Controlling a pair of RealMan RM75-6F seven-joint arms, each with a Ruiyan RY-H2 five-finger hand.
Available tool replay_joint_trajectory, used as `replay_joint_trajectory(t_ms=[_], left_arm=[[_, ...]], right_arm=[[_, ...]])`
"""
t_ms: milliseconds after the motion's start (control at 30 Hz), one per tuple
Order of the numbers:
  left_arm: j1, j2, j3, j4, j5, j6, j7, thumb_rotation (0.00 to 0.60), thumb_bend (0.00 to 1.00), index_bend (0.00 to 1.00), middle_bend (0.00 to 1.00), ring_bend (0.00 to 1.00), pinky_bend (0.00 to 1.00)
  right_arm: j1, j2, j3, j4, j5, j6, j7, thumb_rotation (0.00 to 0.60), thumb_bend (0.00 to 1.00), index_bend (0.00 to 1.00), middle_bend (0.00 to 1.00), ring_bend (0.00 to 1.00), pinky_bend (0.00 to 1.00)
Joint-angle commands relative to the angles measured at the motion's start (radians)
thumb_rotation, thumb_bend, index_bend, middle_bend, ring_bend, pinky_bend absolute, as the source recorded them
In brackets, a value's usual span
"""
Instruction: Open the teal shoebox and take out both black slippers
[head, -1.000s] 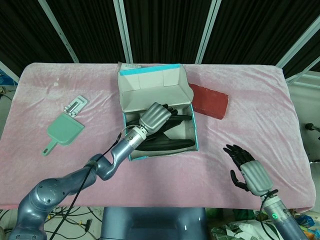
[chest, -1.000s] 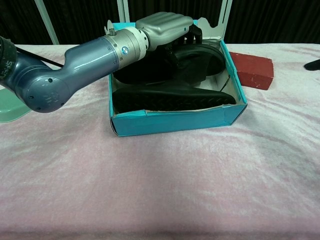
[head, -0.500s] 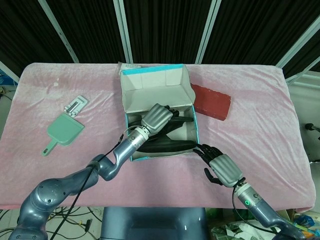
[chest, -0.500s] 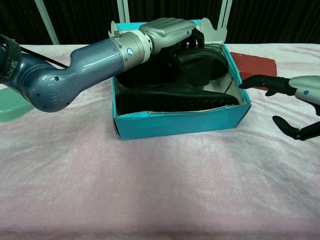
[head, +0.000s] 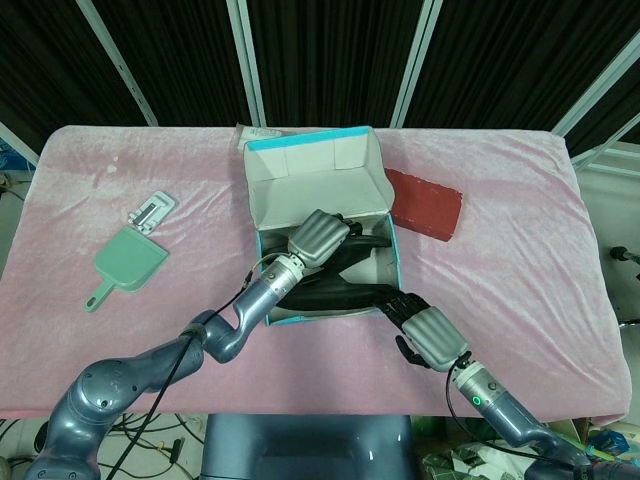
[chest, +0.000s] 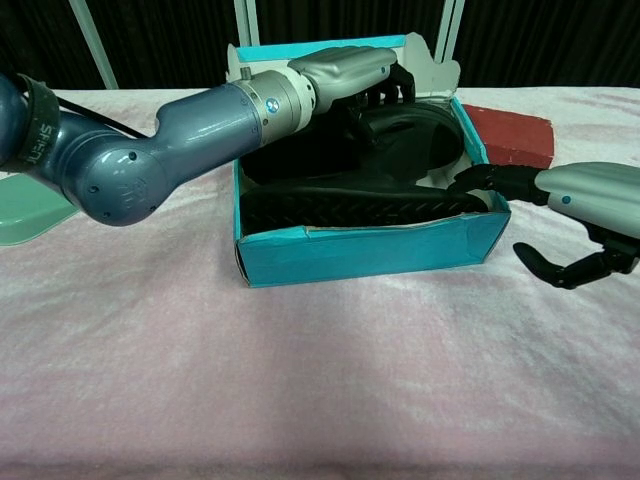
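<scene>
While the open teal cardboard shoebox (head: 322, 215) sits mid-table, both black foam slippers (chest: 360, 205) lie inside; they look light and bendy. Left hand (head: 318, 237) curls over the far slipper; right hand (chest: 590, 205), fingers spread, touches the box's right corner.

blue-grey arms (chest: 150, 140), silver hands, black fingers (chest: 495, 180)

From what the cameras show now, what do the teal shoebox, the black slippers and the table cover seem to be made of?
Teal shoebox: probably cardboard, matte teal outside, pale inside; its front rim looks thin and a little bent.
Black slippers: likely rubber or foam, dull black; the nearer sole shows a fine ribbed tread.
Table cover: soft pink cloth, perhaps fleece or towel; its surface looks fuzzy and mottled.
</scene>
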Motion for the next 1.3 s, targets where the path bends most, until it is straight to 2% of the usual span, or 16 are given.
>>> replay_joint_trajectory(t_ms=[33,233,633,833,1300], left_arm=[[-0.001,-0.003,-0.01,-0.002,-0.01,-0.012,-0.013,0.6,0.51,0.37,0.5,0.41,0.69],[0.001,-0.008,-0.026,-0.004,-0.024,-0.031,-0.046,0.6,0.51,0.37,0.5,0.41,0.69],[0.015,0.026,-0.113,-0.099,-0.099,-0.109,-0.257,0.6,0.51,0.38,0.51,0.41,0.69],[0.025,0.047,-0.14,-0.135,-0.121,-0.139,-0.335,0.6,0.51,0.39,0.52,0.41,0.69],[0.066,0.161,-0.096,-0.244,-0.031,-0.171,-0.49,0.6,0.52,0.39,0.52,0.41,0.68]], right_arm=[[0.008,-0.013,-0.001,0.009,0.019,-0.008,-0.027,0.6,0.61,0.11,0.0,0.0,0.14],[0.016,-0.023,-0.005,0.014,0.032,-0.003,-0.066,0.6,0.61,0.12,0.0,0.0,0.14],[0.038,-0.035,-0.014,0.002,0.101,-0.039,-0.178,0.6,0.61,0.21,0.06,0.0,0.14],[0.047,-0.032,-0.016,-0.011,0.124,-0.044,-0.199,0.6,0.61,0.21,0.07,0.0,0.14],[0.061,-0.028,-0.013,-0.021,0.165,-0.046,-0.198,0.6,0.61,0.21,0.07,0.0,0.14]])
